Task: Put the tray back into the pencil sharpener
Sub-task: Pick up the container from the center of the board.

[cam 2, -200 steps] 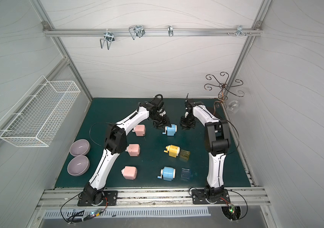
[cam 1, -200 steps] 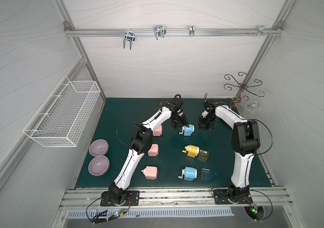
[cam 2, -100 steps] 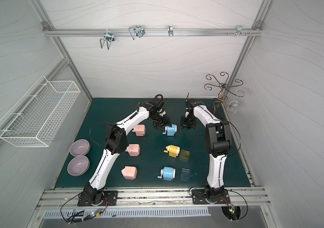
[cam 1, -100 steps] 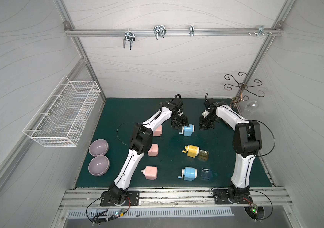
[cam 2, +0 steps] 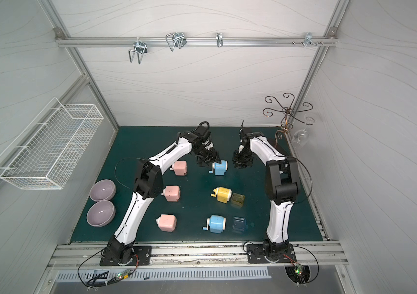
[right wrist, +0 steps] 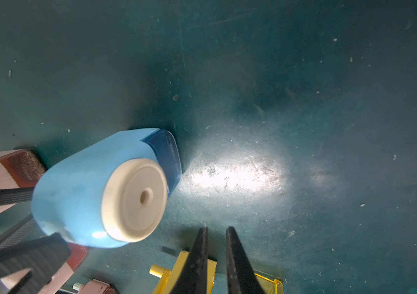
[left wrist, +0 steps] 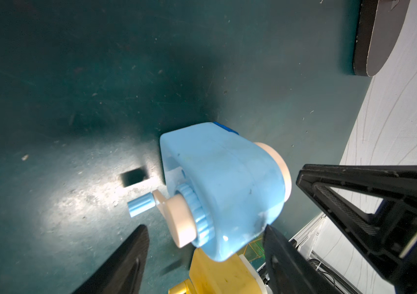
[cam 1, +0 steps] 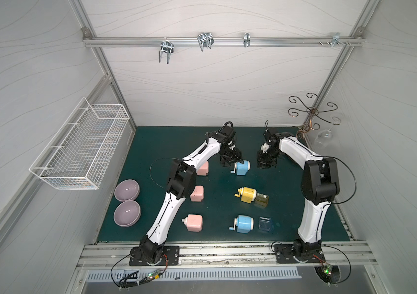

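1. Widening since a second ago, the left claw has released the far blue sharpener, seen in both top views on the table; the right claw hangs just beside it, apart.
2. Left wrist: the left claw gapes around the sharpener, gripping nothing.
3. Right wrist: the dark-blue tray sits flush in the sharpener; the right claw is nearly clenched, empty. This one looks finished.

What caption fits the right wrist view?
Blue pencil sharpener on the green mat, tray slotted in, right gripper empty beside it.
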You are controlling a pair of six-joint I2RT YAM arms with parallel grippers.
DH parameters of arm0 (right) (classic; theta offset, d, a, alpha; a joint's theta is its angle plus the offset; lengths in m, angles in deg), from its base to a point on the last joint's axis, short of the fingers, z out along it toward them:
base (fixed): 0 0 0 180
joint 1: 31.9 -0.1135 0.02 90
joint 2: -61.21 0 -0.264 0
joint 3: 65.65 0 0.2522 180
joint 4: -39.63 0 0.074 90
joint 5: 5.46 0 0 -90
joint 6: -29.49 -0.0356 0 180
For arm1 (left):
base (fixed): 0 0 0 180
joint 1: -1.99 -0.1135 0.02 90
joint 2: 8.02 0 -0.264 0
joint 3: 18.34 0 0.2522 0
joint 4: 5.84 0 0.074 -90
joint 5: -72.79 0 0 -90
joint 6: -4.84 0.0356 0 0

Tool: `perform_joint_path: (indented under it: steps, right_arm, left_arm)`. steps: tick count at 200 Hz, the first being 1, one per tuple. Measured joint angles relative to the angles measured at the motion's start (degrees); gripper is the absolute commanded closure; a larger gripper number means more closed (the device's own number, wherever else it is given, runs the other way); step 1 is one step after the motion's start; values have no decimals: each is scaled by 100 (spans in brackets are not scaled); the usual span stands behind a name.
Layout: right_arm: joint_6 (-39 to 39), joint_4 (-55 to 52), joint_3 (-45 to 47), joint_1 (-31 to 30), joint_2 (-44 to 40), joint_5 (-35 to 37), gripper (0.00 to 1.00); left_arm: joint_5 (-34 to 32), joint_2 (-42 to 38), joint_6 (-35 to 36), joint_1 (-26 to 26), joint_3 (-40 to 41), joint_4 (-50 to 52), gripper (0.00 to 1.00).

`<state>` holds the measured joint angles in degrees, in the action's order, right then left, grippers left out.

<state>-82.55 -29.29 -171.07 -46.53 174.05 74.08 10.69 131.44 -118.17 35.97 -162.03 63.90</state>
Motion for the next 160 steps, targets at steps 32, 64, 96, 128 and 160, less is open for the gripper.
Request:
perform_joint_path:
  steps: [32, 64, 96, 128, 160]
  right_arm:
    - [0, -50, 107, 0, -256, 42, 80]
    - [-7, -87, 345, 0, -662, 81, 80]
    - [-50, -96, 651, 0, -1038, 118, 79]
    - [-74, -101, 1014, -37, -1434, 168, 79]
    - [-120, -96, 1462, -118, -1878, 247, 79]
  left_arm:
    - [-9, -398, -9, 0, 413, -107, 26]
    - [-79, -951, -9, -2, 885, -201, 27]
    - [-184, -1550, -15, -2, 1565, -372, 30]
    - [-267, -2118, -26, -2, 2391, -573, 33]
    - [-380, -2653, -42, 13, 3169, -708, 35]
